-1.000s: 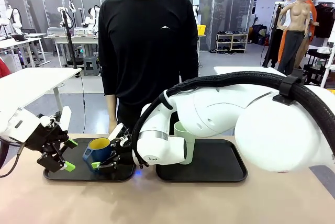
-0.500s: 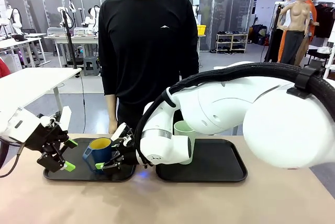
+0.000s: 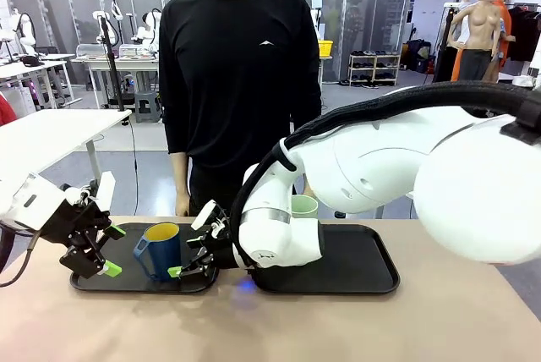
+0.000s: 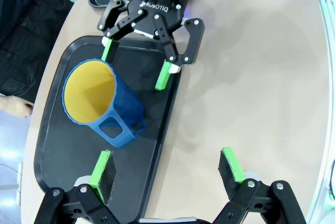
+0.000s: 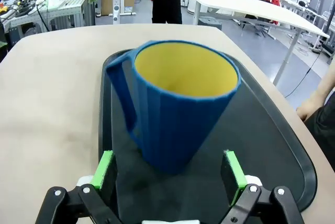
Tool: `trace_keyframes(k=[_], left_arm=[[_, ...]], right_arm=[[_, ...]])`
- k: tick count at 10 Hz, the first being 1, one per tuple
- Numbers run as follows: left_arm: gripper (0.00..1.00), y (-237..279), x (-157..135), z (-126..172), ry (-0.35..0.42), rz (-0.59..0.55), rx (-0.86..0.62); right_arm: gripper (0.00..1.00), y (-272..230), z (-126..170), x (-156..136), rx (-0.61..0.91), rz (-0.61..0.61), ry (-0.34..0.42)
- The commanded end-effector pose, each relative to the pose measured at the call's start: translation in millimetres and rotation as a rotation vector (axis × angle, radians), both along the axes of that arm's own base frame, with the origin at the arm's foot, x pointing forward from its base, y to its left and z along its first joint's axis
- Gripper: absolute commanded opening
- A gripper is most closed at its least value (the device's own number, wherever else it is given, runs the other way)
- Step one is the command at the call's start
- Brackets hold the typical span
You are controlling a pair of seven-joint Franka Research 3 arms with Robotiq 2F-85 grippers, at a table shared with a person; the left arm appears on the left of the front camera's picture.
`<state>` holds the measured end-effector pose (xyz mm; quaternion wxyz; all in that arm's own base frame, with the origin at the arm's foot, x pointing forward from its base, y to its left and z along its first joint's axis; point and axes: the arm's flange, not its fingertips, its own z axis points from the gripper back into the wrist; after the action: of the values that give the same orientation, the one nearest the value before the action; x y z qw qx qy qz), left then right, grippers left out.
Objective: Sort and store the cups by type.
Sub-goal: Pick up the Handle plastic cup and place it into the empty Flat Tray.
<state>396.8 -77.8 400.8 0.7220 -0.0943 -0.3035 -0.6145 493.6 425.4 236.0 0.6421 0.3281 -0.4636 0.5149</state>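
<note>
The dark blue mug (image 3: pixel 161 249) with a yellow inside stands upright on the left black tray (image 3: pixel 135 282), handle toward the table's front left. My right gripper (image 3: pixel 191 255) is open just to its right, and the fingers do not touch it. The mug (image 5: pixel 178 110) looms close ahead of that gripper (image 5: pixel 167 170). My left gripper (image 3: pixel 112 250) hangs open over the tray's left end, apart from the mug (image 4: pixel 99 104). From above, my left gripper (image 4: pixel 166 167) faces the right gripper (image 4: pixel 136 63). The mint-green tumbler (image 3: pixel 303 205) stands behind my right arm, mostly hidden.
A second black tray (image 3: pixel 363 271) lies to the right of the first. A person in black stands at the far side, hands hanging near the table edge (image 3: pixel 182 206). My bulky right arm (image 3: pixel 380 184) crosses the table's middle. Bare tabletop (image 3: pixel 338 328) spans the front.
My right gripper has drawn back from the blue mug toward the right. The mug stays standing on the left tray. The left arm has not moved.
</note>
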Motion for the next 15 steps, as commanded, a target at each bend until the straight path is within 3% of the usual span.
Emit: trace_keyframes(k=[1, 4, 7, 8, 15], left_arm=[[1.00, 0.1, -0.8, -0.5, -0.012, 0.009, 0.014], [1.00, 0.1, -0.8, -0.5, -0.012, 0.009, 0.014], [1.00, 0.1, -0.8, -0.5, -0.012, 0.009, 0.014], [1.00, 0.1, -0.8, -0.5, -0.012, 0.009, 0.014], [1.00, 0.1, -0.8, -0.5, -0.012, 0.009, 0.014]], right_arm=[[1.00, -20.8, 5.4, -17.5, -0.018, -0.046, -0.027], [1.00, -52.7, 16.5, -43.4, -0.089, -0.093, -0.045], [1.00, -76.9, 29.6, -64.1, -0.075, -0.056, -0.069], [1.00, -60.6, 26.4, -39.1, -0.081, -0.068, -0.003], [1.00, -60.6, 26.4, -39.1, -0.081, -0.068, -0.003]])
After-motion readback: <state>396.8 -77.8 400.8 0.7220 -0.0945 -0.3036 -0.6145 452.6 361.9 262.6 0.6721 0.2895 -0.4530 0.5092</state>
